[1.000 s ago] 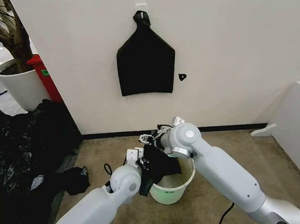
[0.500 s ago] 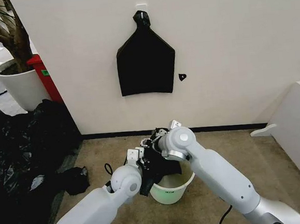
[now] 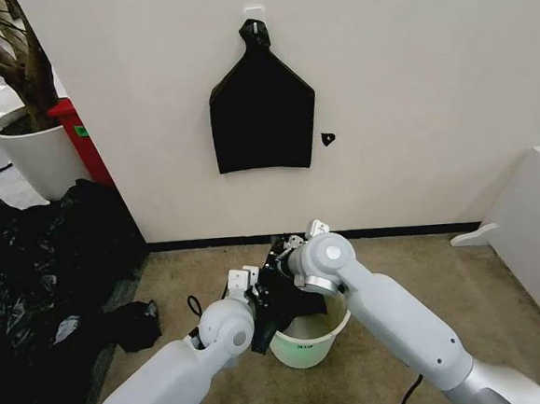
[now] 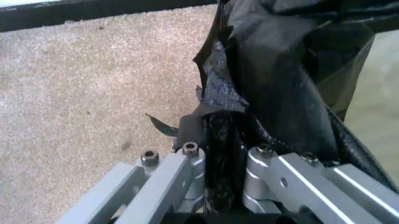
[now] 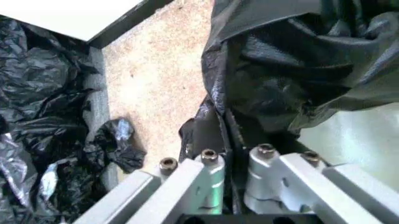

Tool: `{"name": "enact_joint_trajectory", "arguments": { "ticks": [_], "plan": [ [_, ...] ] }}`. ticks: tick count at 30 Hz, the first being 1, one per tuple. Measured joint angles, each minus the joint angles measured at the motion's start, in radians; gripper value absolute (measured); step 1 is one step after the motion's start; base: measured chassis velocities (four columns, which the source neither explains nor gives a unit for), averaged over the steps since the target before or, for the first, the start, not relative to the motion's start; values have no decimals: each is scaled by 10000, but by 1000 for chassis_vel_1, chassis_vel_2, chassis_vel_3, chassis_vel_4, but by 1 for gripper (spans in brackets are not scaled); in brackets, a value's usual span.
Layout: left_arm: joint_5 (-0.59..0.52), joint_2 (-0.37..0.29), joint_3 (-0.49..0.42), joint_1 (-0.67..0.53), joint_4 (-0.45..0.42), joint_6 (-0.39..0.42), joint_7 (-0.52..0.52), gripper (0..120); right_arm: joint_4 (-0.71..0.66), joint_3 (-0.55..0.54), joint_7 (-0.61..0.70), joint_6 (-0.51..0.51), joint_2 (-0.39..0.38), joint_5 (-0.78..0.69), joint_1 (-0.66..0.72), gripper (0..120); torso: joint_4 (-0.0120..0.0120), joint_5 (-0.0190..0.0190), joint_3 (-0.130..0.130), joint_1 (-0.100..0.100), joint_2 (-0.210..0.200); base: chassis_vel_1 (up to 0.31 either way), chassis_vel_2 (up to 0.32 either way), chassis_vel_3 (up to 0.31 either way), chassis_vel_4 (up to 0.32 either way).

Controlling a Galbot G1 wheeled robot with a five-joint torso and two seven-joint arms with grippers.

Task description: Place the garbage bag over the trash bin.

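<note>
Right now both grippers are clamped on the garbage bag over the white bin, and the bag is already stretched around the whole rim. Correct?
Not quite. The left gripper and right gripper are both shut on the garbage bag, held above the trash bin. But the bag is bunched at the bin's left side; the head view shows the rim bare on the right and front.

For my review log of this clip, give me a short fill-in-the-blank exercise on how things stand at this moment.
1. Both tools, left and right, are shut on the thin glossy ___ plastic garbage bag.
2. The bag hangs over the round ___ plastic bin.
3. The bin stands on beige ___.

Missing: black; white; carpet
</note>
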State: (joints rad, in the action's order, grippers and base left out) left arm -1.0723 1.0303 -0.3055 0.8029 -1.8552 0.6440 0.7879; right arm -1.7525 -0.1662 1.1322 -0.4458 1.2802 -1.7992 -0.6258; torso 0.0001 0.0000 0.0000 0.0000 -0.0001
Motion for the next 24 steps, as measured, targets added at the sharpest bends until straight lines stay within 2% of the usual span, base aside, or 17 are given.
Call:
{"name": "enact_joint_trajectory", "arguments": {
  "ticks": [18,24],
  "plan": [
    [155,66,315,279,-70,-55,-68,6,-339,-100,551,-348,-1175,107,-124,0,-2,1,0,0,0,0,0,0,0],
    [541,64,278,302,-36,-140,-268,6,-1197,174,396,-149,-1255,-239,-198,0,-1,1,0,0,0,0,0,0,0]
  ]
}}
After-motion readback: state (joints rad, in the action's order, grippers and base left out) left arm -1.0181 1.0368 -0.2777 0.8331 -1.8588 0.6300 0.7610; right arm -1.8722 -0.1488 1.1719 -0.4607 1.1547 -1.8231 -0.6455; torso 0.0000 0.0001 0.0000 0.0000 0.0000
